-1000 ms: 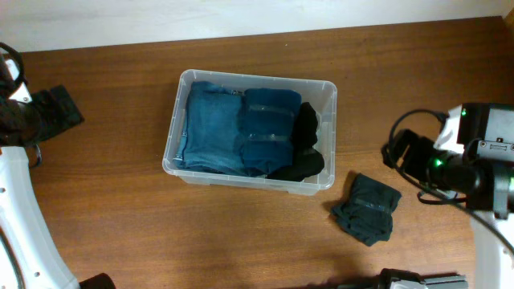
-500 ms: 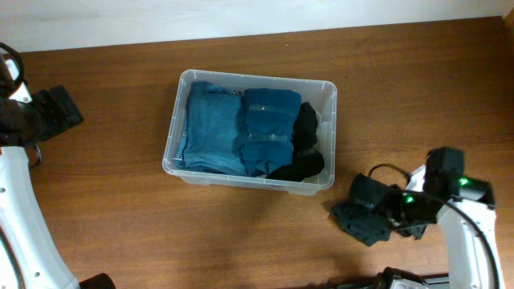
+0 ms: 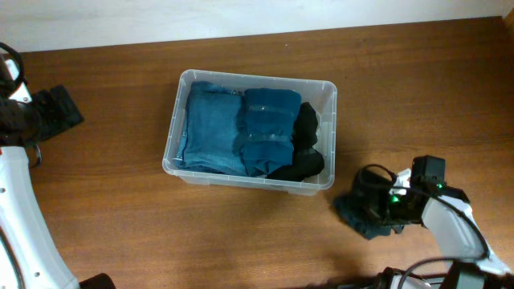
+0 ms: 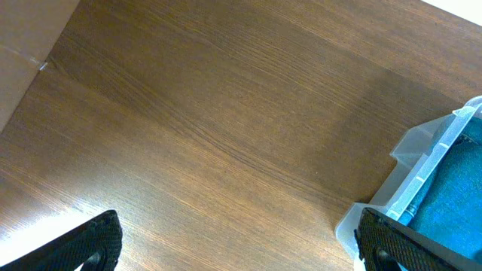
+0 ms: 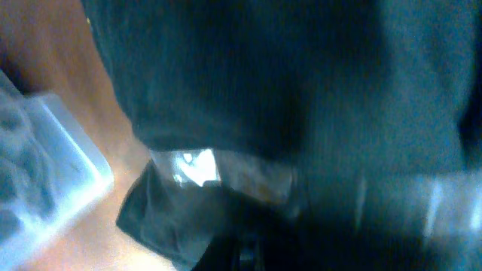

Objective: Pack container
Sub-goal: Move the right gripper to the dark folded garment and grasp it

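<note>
The container sits mid-way across the table, with three clothes side by side inside it. A garment lies just right of its front right corner, under the right gripper.

Clear glossy plastic container — soft blue cloth inside (matt) — on smooth, wood-grain table.

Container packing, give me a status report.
Left tool open, off to the side. Right tool down on dark garment beside container, grip unclear. Container holds folded clothes. Path clear.
</note>
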Tool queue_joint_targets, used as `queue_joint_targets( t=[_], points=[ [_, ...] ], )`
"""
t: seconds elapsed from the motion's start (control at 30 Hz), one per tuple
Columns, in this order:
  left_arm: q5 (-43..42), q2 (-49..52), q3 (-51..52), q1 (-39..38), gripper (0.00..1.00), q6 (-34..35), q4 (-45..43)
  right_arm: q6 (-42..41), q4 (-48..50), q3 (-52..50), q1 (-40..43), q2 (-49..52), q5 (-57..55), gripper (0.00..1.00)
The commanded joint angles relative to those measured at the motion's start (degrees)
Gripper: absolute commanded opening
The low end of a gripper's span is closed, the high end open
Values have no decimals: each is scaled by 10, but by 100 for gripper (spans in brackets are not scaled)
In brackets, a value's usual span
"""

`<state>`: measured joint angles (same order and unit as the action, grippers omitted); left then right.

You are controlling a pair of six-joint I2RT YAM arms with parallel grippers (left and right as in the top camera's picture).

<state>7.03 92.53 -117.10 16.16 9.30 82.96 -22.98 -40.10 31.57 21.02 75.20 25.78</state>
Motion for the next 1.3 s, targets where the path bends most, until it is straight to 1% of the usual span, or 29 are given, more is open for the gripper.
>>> queue_joint_targets(
  t=[0.0,0.17,0.2,0.23,0.27,0.3,0.33,0.37,0.43,0.47,0.5,0.53,0.57,0.6,0.77,0.8,0.93,1.0,1.1,1.2,1.27],
  points=[
    [-2,-1,0,1,100,1,-1,-30,110,-1,4,57,-39,4],
    [-2,-1,0,1,100,1,-1,-19,271,7,4,99,-37,6],
    [-2,-1,0,1,100,1,-1,-10,286,11,4,100,-30,7],
    [-2,-1,0,1,100,1,-1,-6,295,22,4,100,-21,12],
    [-2,-1,0,1,100,1,-1,14,293,43,4,100,3,28],
    [-2,-1,0,1,100,1,-1,33,286,57,4,100,28,49],
    [-2,-1,0,1,100,1,-1,51,269,76,4,100,59,66],
    [-2,-1,0,1,100,1,-1,62,244,97,4,100,80,75],
    [-2,-1,0,1,100,1,-1,77,175,144,4,98,110,86],
    [-2,-1,0,1,100,1,-1,80,132,172,4,96,111,94],
    [-2,-1,0,1,100,1,-1,80,94,198,5,94,108,97],
    [-2,-1,0,1,100,1,-1,80,70,215,6,93,109,100],
    [-2,-1,0,1,100,1,-1,73,24,247,12,92,108,99],
    [-2,-1,0,1,100,1,-1,67,0,264,18,92,108,99],
    [-2,-1,0,1,100,1,-1,55,-78,295,70,92,100,99],
    [-2,-1,0,1,100,1,-1,53,-92,295,84,92,88,99],
    [-2,-1,0,1,100,1,-1,54,-148,292,135,94,-24,99],
    [-2,-1,0,1,100,1,-1,65,-144,278,158,95,-36,99],
    [-2,-1,0,1,100,1,-1,65,-113,255,165,98,-34,100],
    [-2,-1,0,1,100,1,-1,67,-67,222,160,105,-40,91],
    [-2,-1,0,1,100,1,-1,63,-35,195,160,117,-37,89]
  ],
)
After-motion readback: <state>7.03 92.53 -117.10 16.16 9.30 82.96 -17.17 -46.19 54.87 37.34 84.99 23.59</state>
